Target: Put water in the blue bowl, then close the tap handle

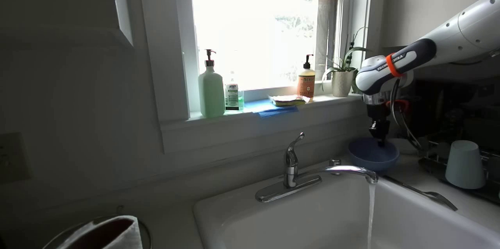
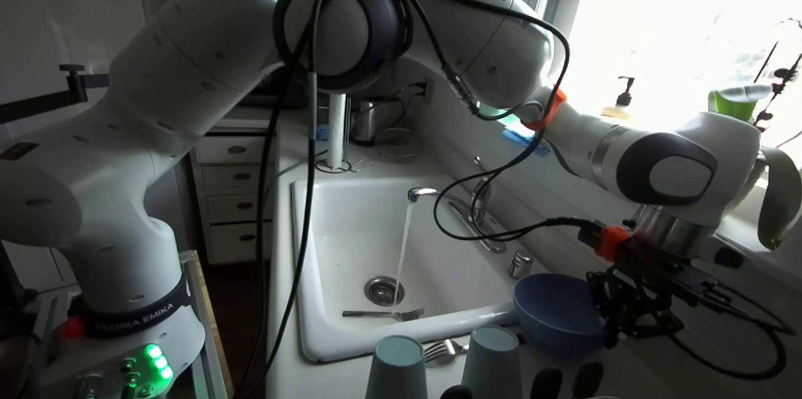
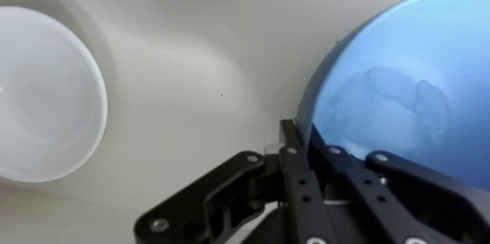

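Wrist view: 2 black fingers (image 3: 294,161) pinch the smooth, round blue bowl (image 3: 402,58).

In an exterior view, from the sponge (image 1: 288,101) on the sill (image 1: 330,99), a green bottle (image 1: 211,94) stands at nine o'clock, a plant (image 1: 343,83) at two. In an exterior view, two pale mugs (image 2: 492,367) stand upside down at six o'clock, a fork (image 2: 445,349) showing between them; another fork (image 2: 383,314) lies in the sink (image 2: 348,220). In the wrist view, a white bowl (image 3: 49,94) sits on the counter (image 3: 195,83) at nine o'clock.
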Robot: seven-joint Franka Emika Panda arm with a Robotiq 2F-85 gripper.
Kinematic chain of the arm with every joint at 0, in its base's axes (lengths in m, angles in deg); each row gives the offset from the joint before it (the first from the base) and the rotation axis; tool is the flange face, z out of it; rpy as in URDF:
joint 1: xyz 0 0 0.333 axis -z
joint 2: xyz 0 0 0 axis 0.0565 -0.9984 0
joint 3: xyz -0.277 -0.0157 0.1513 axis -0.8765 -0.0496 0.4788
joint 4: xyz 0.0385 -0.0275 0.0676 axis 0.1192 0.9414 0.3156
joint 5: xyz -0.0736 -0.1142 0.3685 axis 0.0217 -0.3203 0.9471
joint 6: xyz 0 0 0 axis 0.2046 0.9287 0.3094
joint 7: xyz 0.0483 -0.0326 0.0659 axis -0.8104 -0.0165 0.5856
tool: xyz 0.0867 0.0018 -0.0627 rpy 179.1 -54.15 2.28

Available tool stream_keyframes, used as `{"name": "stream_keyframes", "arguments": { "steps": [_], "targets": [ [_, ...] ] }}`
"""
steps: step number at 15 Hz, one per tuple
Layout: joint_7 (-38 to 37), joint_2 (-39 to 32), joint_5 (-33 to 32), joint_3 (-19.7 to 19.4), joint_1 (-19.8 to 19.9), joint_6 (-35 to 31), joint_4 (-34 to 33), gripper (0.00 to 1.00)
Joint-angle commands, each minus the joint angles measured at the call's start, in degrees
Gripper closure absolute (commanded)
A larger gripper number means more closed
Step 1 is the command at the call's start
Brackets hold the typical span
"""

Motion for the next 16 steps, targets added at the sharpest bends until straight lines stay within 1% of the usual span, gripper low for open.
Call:
{"name": "stream_keyframes", "arguments": {
  "steps": [1,5,9,11,12,13,16],
  "targets": [
    [3.30,5.33,0.60,1.13,0.07,2.55,5.68,0.98],
    [3.53,8.87,0.50,1.74,-0.69,4.05,10.20,0.98],
    [3.68,11.43,1.47,1.69,-1.82,7.45,13.12,0.98],
    [3.09,13.95,0.43,1.59,-3.31,7.29,16.74,0.98],
    [3.23,15.62,-0.51,1.59,-4.32,5.01,19.33,0.98],
    [2.73,10.34,0.35,0.99,-3.33,7.06,12.49,0.92],
    [2.71,12.91,0.26,1.05,-4.87,6.72,15.76,0.92]
  ]
}}
